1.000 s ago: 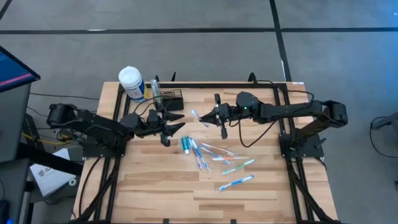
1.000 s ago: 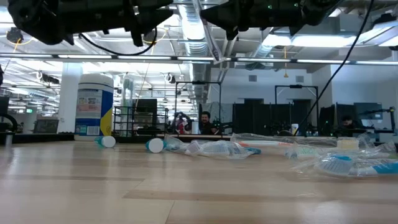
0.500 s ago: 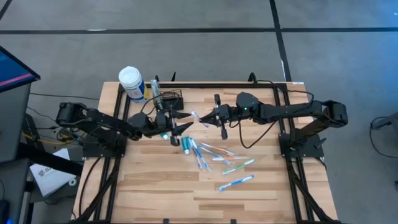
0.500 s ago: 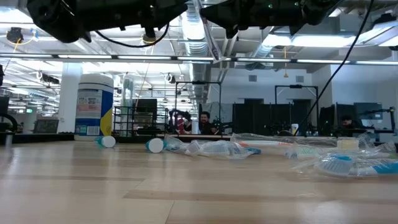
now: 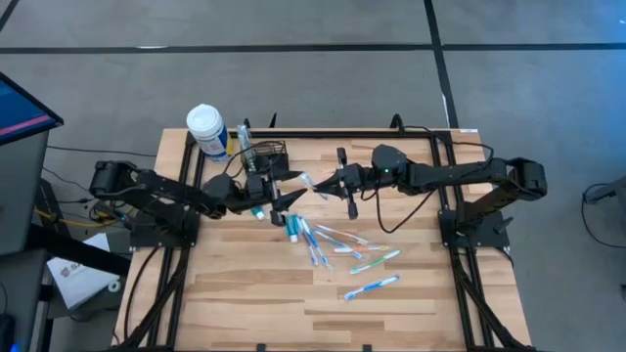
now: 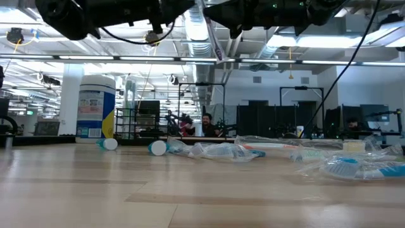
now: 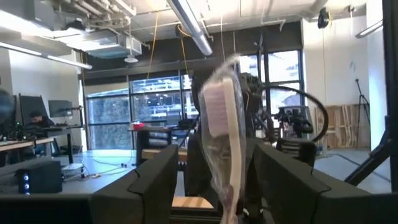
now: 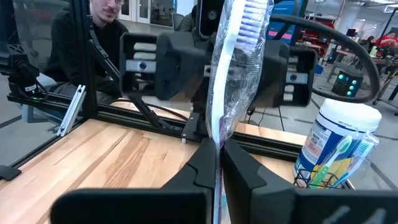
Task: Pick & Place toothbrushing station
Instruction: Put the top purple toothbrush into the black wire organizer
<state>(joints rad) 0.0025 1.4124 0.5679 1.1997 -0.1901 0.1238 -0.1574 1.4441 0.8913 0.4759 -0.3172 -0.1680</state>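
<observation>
The black wire-mesh caddy (image 5: 270, 156) stands at the table's far left on its base, with toothbrushes upright in it, beside a blue-labelled bottle (image 5: 207, 130). It also shows in the right wrist view (image 8: 320, 178). My right gripper (image 5: 329, 187) is shut on a plastic-wrapped toothbrush (image 5: 309, 182) above the table's middle. My left gripper (image 5: 290, 189) is open. Its fingers stand on either side of the brush's pink-bristled head (image 7: 217, 109) without touching it. My right gripper pinches the wrapped toothbrush's handle (image 8: 219, 134) between its two fingers (image 8: 205, 165). The fingers lie level and point toward the table's left. The brush runs on beyond the fingertips, its bristled head (image 8: 249, 22) toward my left gripper, lifted clear of the table.
Several wrapped toothbrushes (image 5: 372, 262) and a toothpaste tube (image 5: 291, 227) lie loose on the table's middle, below and near of the grippers. The white-capped bottle (image 6: 95, 107) stands left of the caddy at the far edge. People sit in the room beyond the table.
My left gripper has gone toward the table's right edge and a little toward the far edge, up to the toothbrush in my right gripper, staying open. Its fingers now stand around the brush's head. My right gripper and the toothbrush have kept still.
</observation>
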